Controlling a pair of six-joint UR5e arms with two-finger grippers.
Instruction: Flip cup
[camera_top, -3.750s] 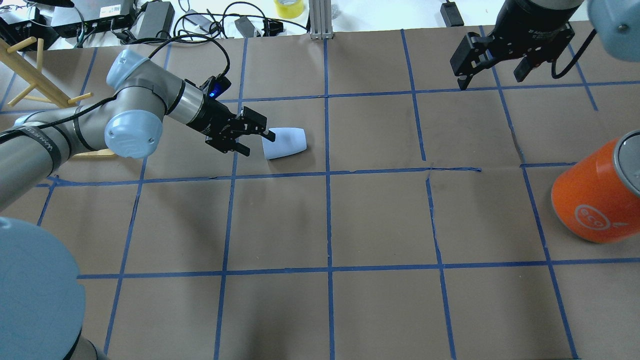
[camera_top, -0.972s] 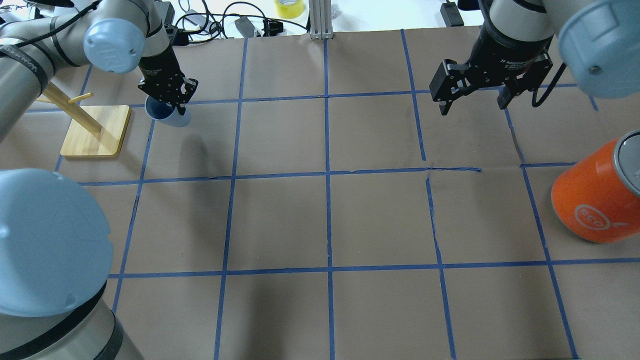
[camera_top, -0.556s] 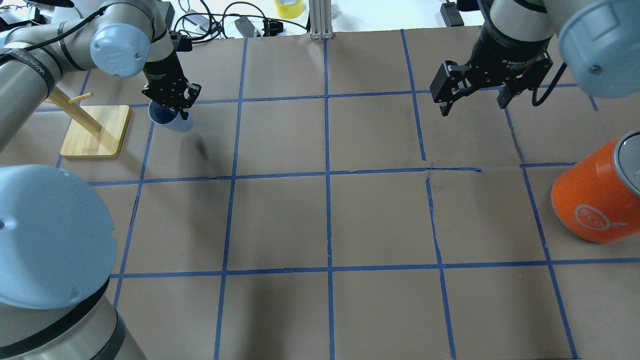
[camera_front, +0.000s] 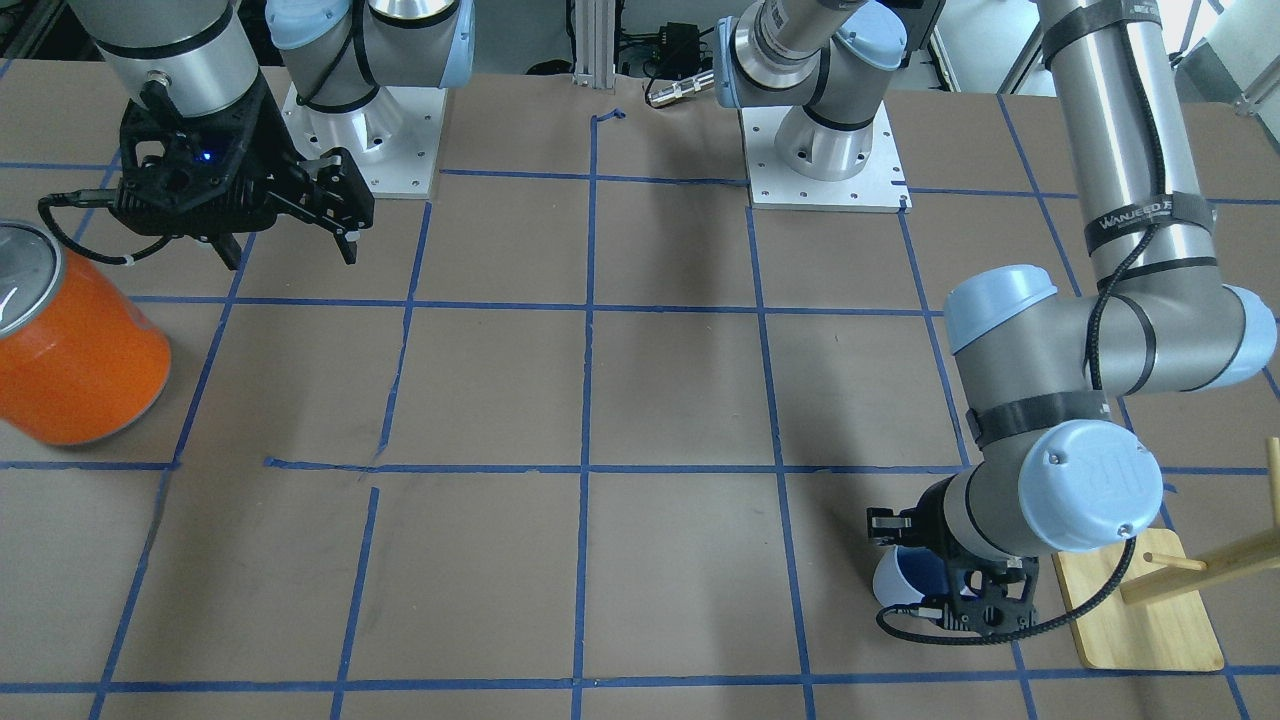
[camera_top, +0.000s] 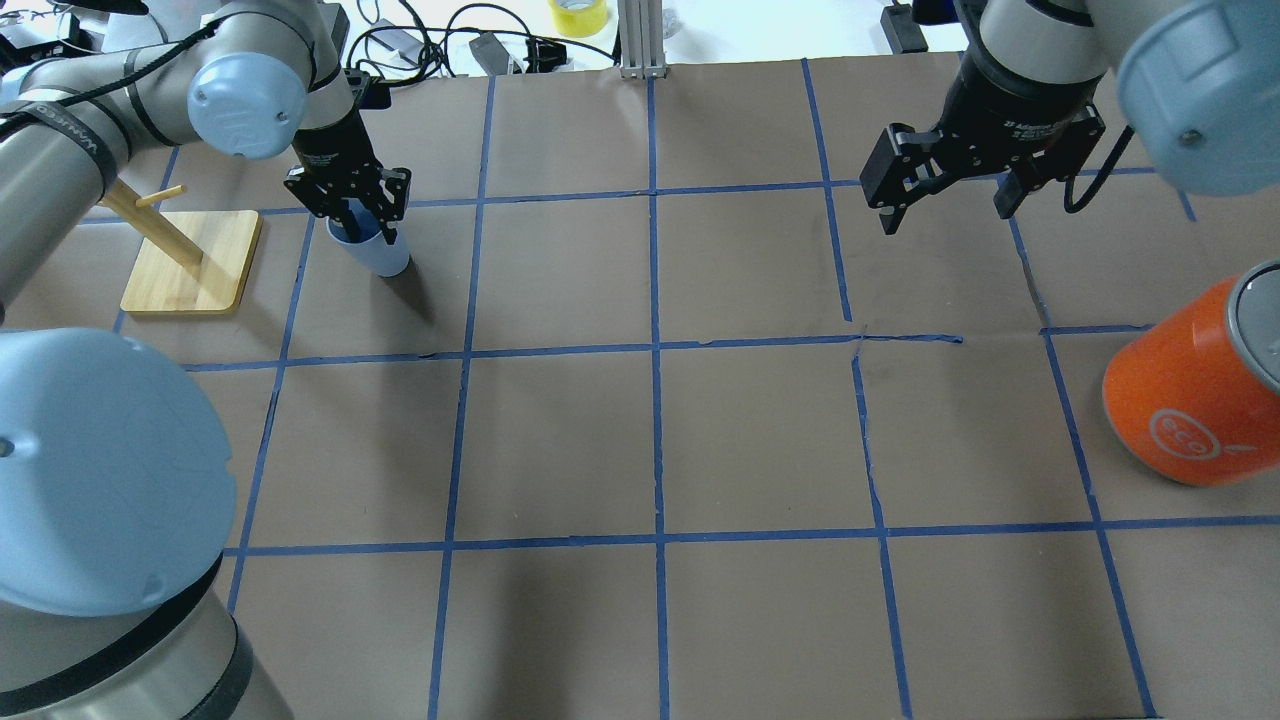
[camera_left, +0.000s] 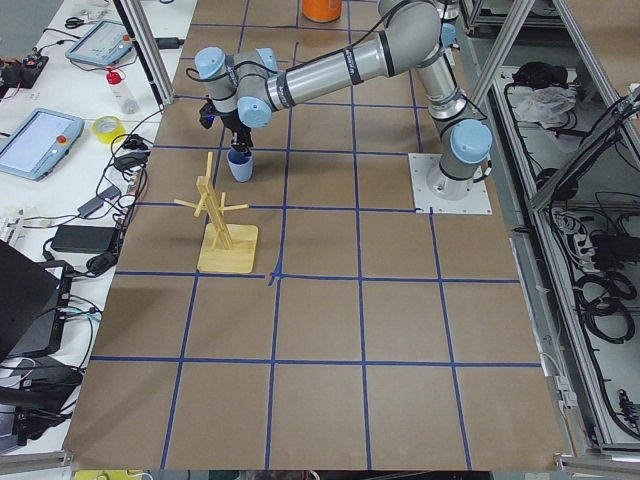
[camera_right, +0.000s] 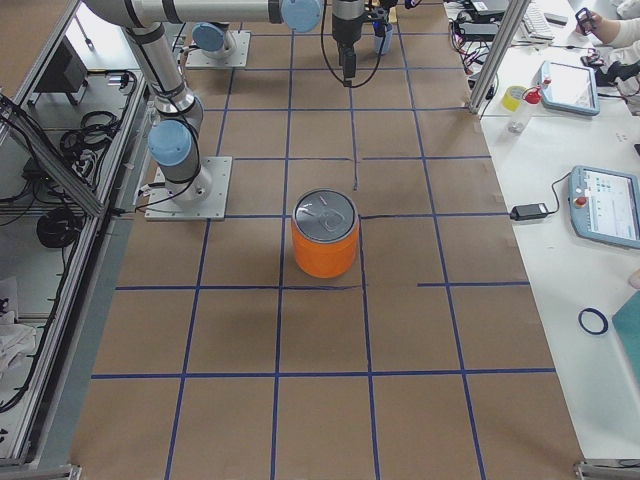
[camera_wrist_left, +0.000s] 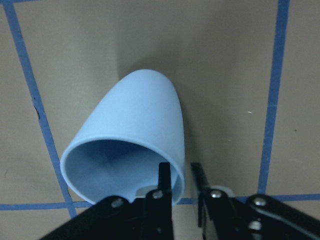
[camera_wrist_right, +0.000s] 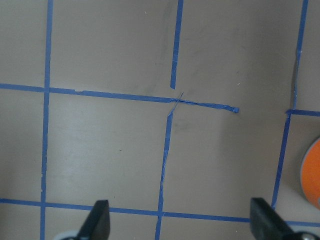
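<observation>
From overhead, the cup (camera_top: 372, 250) no longer lies on its side near the middle of the tabletop (camera_top: 650, 440). A few seconds ago the left claw (camera_top: 365, 222) had it by the rim there. Since then it has carried the cup off to the left, near the rack (camera_top: 190, 262), and turned it mouth-up. Over the last second the cup has gone from tilted to nearly upright and has come lower. I'd say the flip is all but done, with the letting go under way. The left arm reaches in from the far left, its wrist pointing straight down over the cup. The right claw (camera_top: 945, 205) hangs spread and empty at the far right, well apart from the cup. The can (camera_top: 1190, 400) sits at the right edge.

Facing the robot, the cup's dark blue inside shows just beside the left wrist, with the elbow folded above it.

From the left end, the cup stands beyond the rack, under the near arm's wrist. It seems to be on the tabletop, though I can't tell whether its base is fully down.

From the right end, the cup is too small and far off to judge.

The left wrist camera shows one finger inside the mouth and one outside, opening and loose around the rim wall, with the cup's shadow tight against it.

The right wrist camera shows two fingertips wide apart, with only taped tabletop between them.
</observation>
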